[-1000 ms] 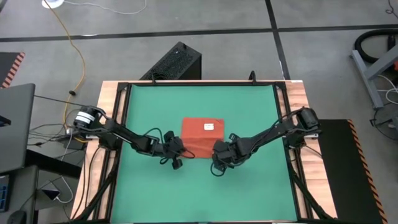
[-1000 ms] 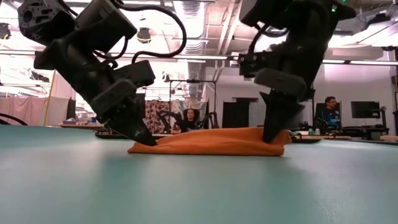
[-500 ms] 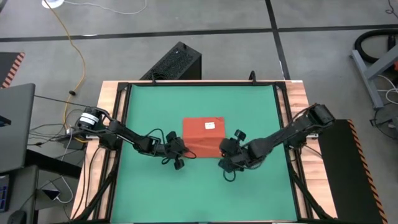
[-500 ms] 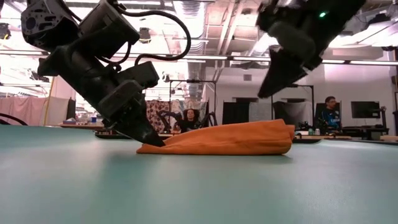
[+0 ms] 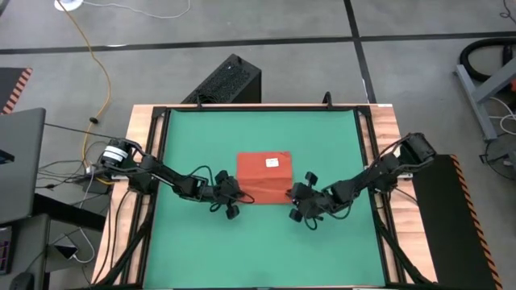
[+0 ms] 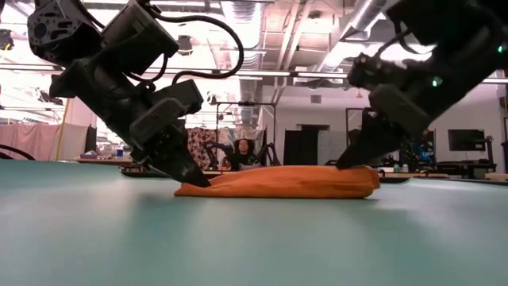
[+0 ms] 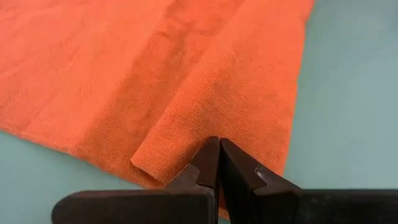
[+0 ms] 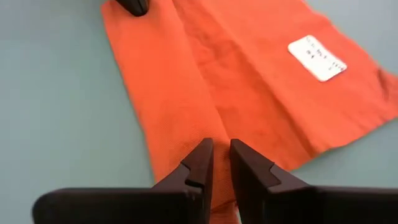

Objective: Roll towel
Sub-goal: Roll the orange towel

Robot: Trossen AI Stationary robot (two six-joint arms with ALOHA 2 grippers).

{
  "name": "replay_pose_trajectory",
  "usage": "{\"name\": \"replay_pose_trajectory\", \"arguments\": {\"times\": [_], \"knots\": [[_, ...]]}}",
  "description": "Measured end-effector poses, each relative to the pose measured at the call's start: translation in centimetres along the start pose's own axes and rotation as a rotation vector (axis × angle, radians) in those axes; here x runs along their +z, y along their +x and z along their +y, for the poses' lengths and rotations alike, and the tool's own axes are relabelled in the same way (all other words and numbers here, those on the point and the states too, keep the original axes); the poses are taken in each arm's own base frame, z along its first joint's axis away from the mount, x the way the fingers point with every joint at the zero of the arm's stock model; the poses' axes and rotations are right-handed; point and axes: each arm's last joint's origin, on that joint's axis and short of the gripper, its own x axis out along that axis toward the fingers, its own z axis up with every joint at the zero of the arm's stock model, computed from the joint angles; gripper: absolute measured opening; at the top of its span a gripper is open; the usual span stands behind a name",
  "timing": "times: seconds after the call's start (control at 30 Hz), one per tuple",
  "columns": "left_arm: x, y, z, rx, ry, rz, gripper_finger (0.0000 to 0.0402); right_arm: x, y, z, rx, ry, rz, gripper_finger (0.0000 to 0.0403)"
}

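The orange-red towel (image 5: 263,176) lies folded in several layers on the green mat (image 5: 330,137), its white tag (image 8: 317,57) facing up. My left gripper (image 6: 194,181) is shut, its tips down at the towel's near left corner. My right gripper (image 6: 346,164) slants down onto the towel's near right corner. A narrow gap shows between its fingers in the right wrist view (image 8: 221,154). A raised fold (image 7: 180,118) runs across the towel from left to right along the near edge. My left gripper has its shut fingertips (image 7: 219,149) on the towel's near edge (image 7: 186,163) at the left corner. It slants down from the table's left. Whether cloth lies between the tips I cannot tell. The towel stays on the mat. My right gripper touches the top layer at the towel's near right corner (image 8: 214,127) with both fingertips. It slants down from the table's right and near side. Orange cloth shows in the gap; whether any is pinched I cannot tell.
Bare green mat surrounds the towel on every side. Black frame rails (image 5: 158,153) run along the table's left and right edges. A black box (image 5: 230,80) stands on the floor beyond the far edge. People sit in the room behind (image 6: 240,151).
My right gripper lifted off the towel's right end, swung toward the table's right edge and tipped flatter. It then came back down onto that corner. Freed, the towel's right end puffed up thicker. My left gripper stayed at the left corner.
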Motion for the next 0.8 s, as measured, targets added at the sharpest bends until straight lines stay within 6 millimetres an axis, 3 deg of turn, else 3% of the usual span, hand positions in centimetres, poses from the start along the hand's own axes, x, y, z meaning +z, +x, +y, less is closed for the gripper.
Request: {"name": "replay_pose_trajectory", "arguments": {"times": [0.2,0.37,0.6,0.7,0.8], "knots": [[0.7,-0.6,-0.8,-0.141,-0.036,0.011,0.0,-1.1,0.7,-1.0,0.016,0.022,0.022,0.0074],[2.8,-3.0,-2.0,-0.272,-0.024,-0.051,0.0,-1.8,1.5,-0.9,0.012,0.026,0.027,0.0074],[4.7,-6.1,-2.5,-0.227,0.047,-0.218,0.0,-2.3,2.8,-0.2,0.036,0.044,0.001,0.0074],[4.6,-5.7,-2.6,-0.115,0.109,-0.282,0.0,-2.3,2.9,0.0,0.048,0.044,-0.012,0.0074],[4.1,-4.3,-2.8,-0.119,0.166,-0.293,0.0,-2.2,2.8,0.0,0.055,0.038,-0.009,0.0074]]}}
